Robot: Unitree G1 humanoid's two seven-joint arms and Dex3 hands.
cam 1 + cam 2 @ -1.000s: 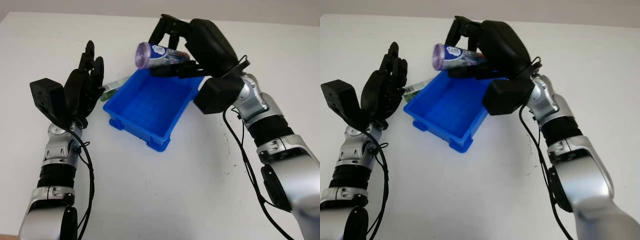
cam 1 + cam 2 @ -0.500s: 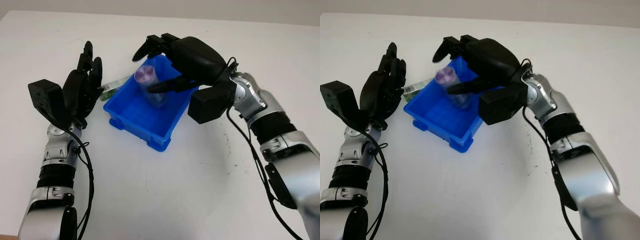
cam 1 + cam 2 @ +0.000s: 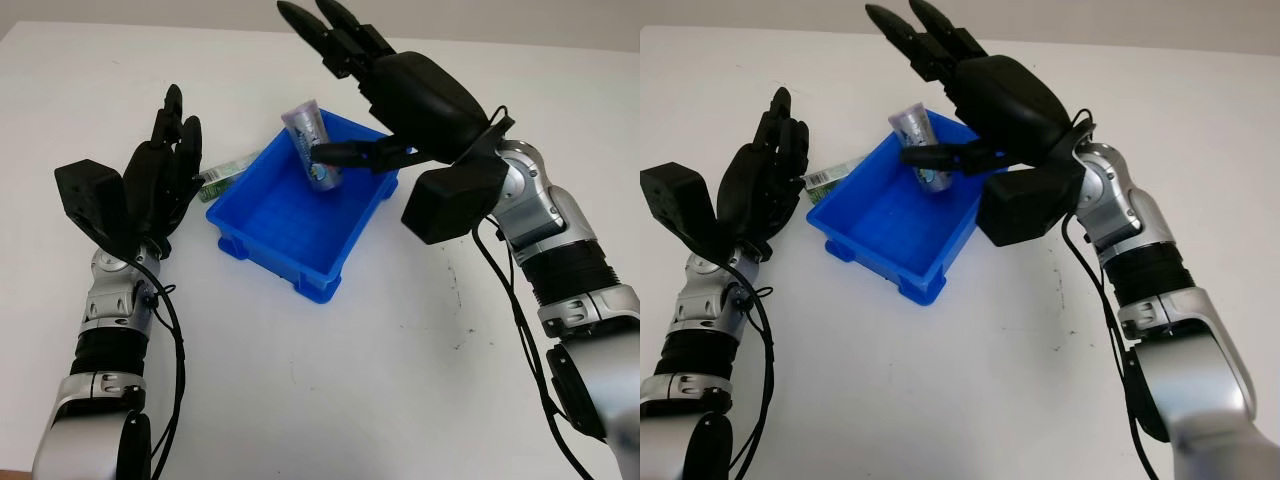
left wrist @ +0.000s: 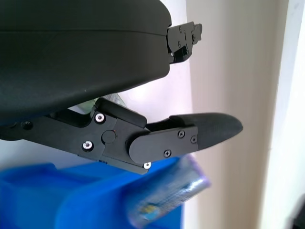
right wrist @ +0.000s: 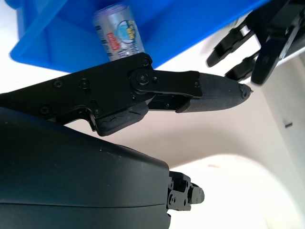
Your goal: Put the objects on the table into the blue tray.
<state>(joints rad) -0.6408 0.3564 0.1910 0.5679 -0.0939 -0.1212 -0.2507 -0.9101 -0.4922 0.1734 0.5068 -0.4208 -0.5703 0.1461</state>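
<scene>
Where tray [image 3: 262, 240] rim meets can [image 3: 309, 147]

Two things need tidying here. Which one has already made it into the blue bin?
The silver-purple can, lying tilted inside the blue tray beneath the open right hand. The green packet lies on the table by the left hand.

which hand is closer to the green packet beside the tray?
Left. The left hand is open right beside the green packet, at the blue tray's left side. The right hand is open over the tray's far end, above the can.
</scene>
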